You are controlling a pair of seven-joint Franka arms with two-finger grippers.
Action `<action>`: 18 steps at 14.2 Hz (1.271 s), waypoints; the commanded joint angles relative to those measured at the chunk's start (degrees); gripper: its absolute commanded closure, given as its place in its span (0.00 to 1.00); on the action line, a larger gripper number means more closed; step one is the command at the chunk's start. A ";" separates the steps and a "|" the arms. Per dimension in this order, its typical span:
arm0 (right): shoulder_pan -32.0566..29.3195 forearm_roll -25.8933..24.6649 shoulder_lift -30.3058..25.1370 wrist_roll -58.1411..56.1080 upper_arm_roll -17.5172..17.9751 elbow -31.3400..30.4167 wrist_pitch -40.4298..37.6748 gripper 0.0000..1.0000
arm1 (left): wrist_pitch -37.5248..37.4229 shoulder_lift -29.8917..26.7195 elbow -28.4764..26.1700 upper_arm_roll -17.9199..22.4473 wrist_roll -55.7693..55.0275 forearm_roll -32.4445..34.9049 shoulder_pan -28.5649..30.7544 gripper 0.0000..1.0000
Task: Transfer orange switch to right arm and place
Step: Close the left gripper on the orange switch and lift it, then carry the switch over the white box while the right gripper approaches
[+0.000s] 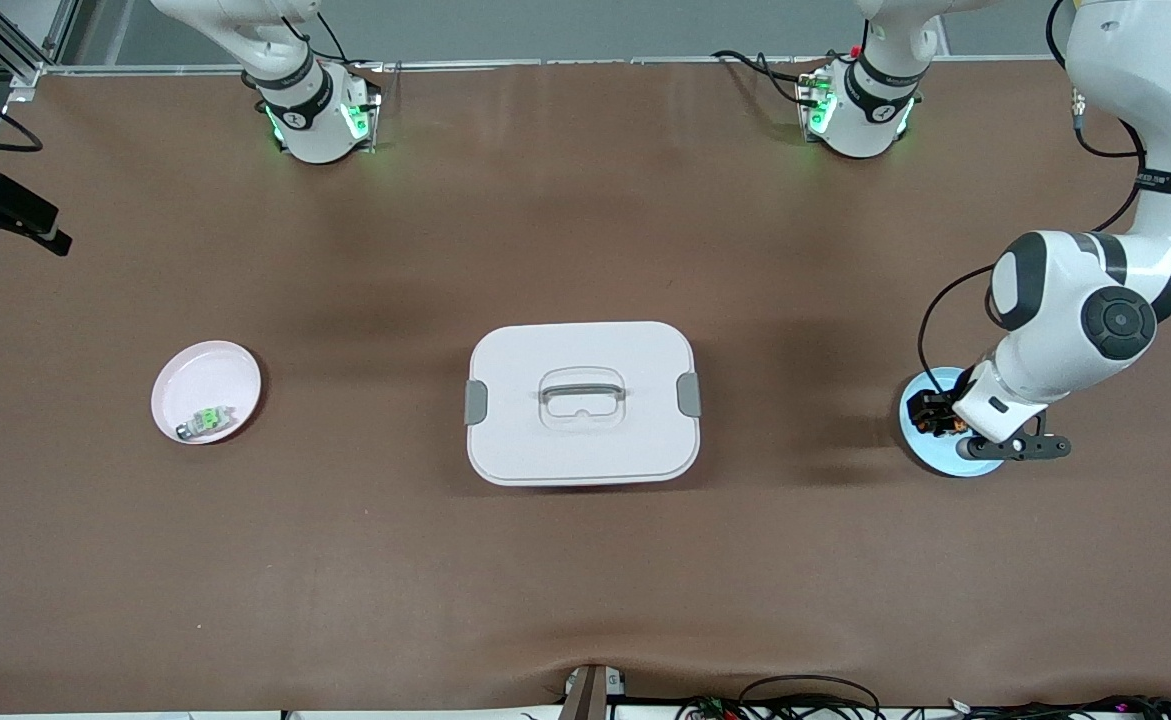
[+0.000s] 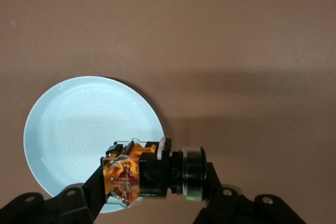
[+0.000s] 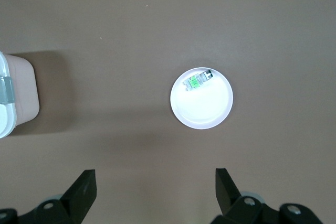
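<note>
My left gripper (image 1: 935,415) hangs over the pale blue plate (image 1: 930,455) at the left arm's end of the worktop (image 1: 585,560), jaws clenched on the orange switch (image 2: 147,174), held clear above the plate rim. My right gripper (image 3: 155,190) is high over the pink plate (image 1: 207,390), jaws released. The grey-green part (image 1: 207,421) lies in that plate. A white lidded box (image 1: 582,402) sits mid-worktop

A brown table (image 1: 585,580) carries three things. A pink plate (image 1: 195,375) lies toward the right arm's end. A white lidded box (image 1: 582,402) with grey clasps sits in the middle. A light blue plate (image 1: 930,455) lies toward the left arm's end. They are well apart from each other.
</note>
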 commanded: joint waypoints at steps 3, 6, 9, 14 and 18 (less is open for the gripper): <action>5.87 0.03 0.58 -0.05 0.34 0.41 -2.33 0.00 | -7.80 -0.58 4.61 -3.52 -7.49 0.45 0.23 1.00; 10.70 0.73 0.58 5.98 0.34 -0.11 -3.13 0.00 | -10.54 -0.49 6.45 -5.45 -11.70 0.27 0.23 1.00; 14.67 4.41 0.41 14.17 0.34 -2.22 -2.61 0.00 | -10.89 -0.05 7.42 -7.56 -17.51 0.36 -0.04 1.00; 19.32 10.49 -0.47 23.68 0.43 -9.06 3.79 0.00 | -11.07 0.47 9.00 -9.06 -27.09 0.36 -3.46 1.00; 20.21 17.24 -2.23 23.68 0.43 -14.00 8.29 0.00 | -11.68 1.26 10.59 -9.06 -31.13 0.44 -5.40 1.00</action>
